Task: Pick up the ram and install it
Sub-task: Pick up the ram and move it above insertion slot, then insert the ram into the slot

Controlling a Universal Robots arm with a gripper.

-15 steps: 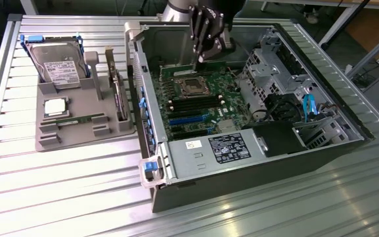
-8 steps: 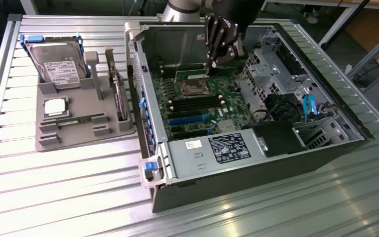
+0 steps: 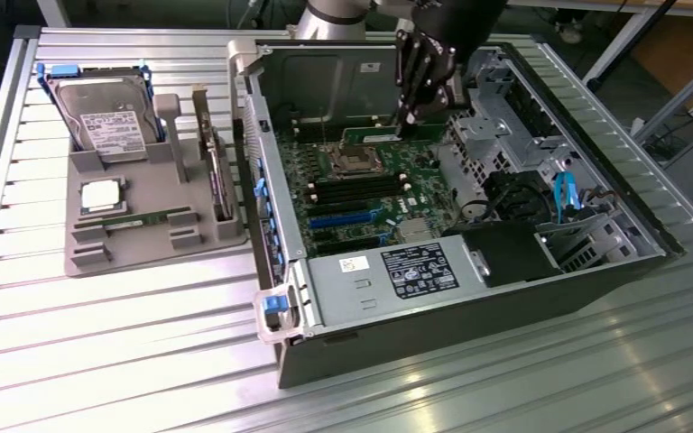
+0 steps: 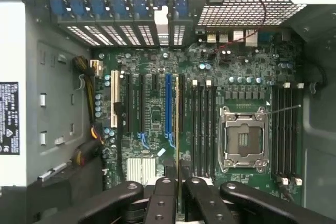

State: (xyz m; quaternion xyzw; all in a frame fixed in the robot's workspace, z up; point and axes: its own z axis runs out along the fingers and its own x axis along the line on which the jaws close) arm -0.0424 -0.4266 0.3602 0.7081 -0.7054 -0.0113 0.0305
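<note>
End effector [image 4: 177,183] with ram [image 4: 177,129], edge-on above motherboard [image 4: 247,85].

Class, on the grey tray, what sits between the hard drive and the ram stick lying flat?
The square silver processor, seen in the exterior view.

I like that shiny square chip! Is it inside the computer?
No, the shiny square chip lies on the grey tray, outside the computer case.
</note>
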